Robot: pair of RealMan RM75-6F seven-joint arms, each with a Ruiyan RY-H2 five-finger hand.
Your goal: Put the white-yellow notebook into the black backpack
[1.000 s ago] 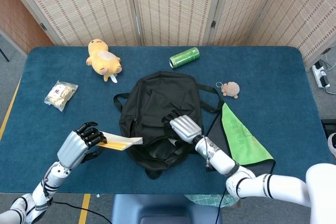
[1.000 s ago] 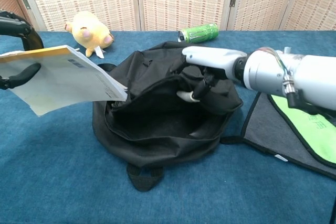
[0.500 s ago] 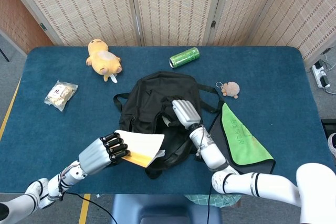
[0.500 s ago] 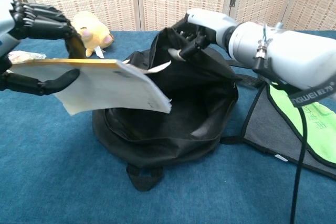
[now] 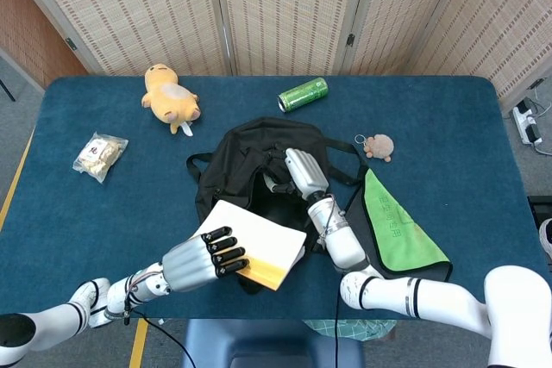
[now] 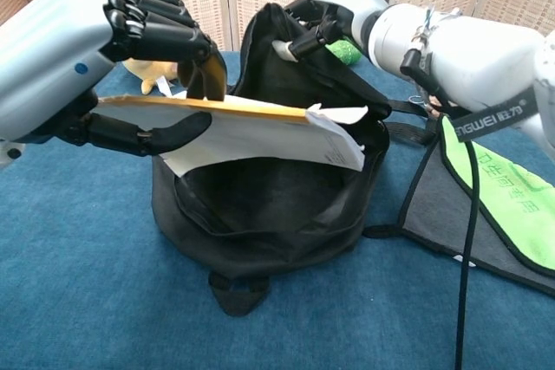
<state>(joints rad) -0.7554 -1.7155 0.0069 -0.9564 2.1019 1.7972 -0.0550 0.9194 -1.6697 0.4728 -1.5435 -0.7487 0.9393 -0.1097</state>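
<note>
Our left hand (image 6: 104, 67) grips the notebook (image 6: 260, 132) flat above the open mouth of the backpack (image 6: 269, 205), yellow edge up. Our right hand (image 6: 334, 10) pinches the backpack's upper rim and holds it lifted. Our right forearm carries a band reading "WEI" (image 6: 486, 110); writing on the green cloth (image 6: 512, 205) beside the backpack is unreadable.

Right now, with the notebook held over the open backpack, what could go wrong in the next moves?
The notebook lies nearly flat across the backpack mouth, so its far edge may catch on the rim instead of sliding in. The left robot hand holds it only at one end, so it could tilt or slip. The right robot hand lifts the flap; if it lets go early, the opening may collapse.
</note>
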